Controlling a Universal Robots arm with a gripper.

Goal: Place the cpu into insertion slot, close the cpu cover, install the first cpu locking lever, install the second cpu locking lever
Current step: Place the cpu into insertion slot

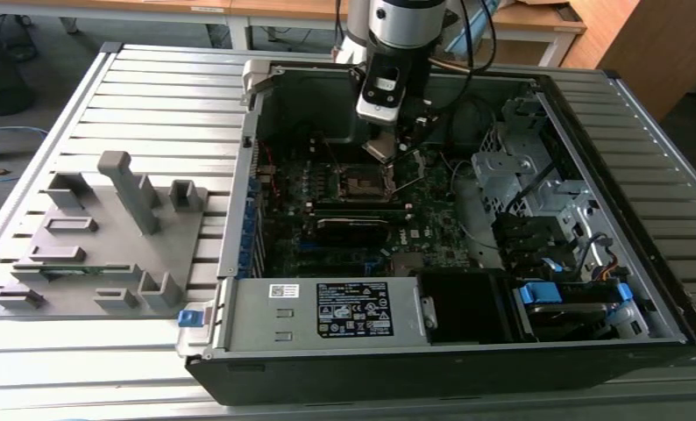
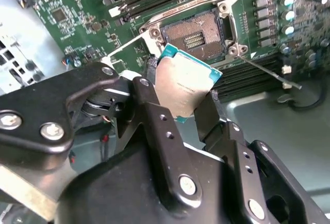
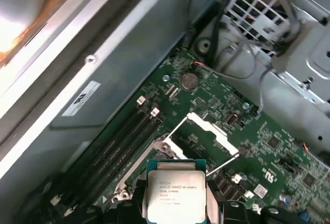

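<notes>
I see the cpu (image 2: 186,87) lid as dull brushed metal with a teal board edge. On the gripper (image 2: 181,92), fingers (image 2: 160,118) read matt black metal. The insertion slot (image 2: 195,32) rim: bright bare steel. The table (image 1: 149,96): ribbed grey metal, satin

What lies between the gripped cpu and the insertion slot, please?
In the second wrist view nothing lies between the cpu, clamped in the gripper, and the open insertion slot.

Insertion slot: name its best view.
The second wrist view: the insertion slot lies open, contacts plain. The exterior view shows it small under the gripper; in the first wrist view the cpu mostly hides it.
</notes>
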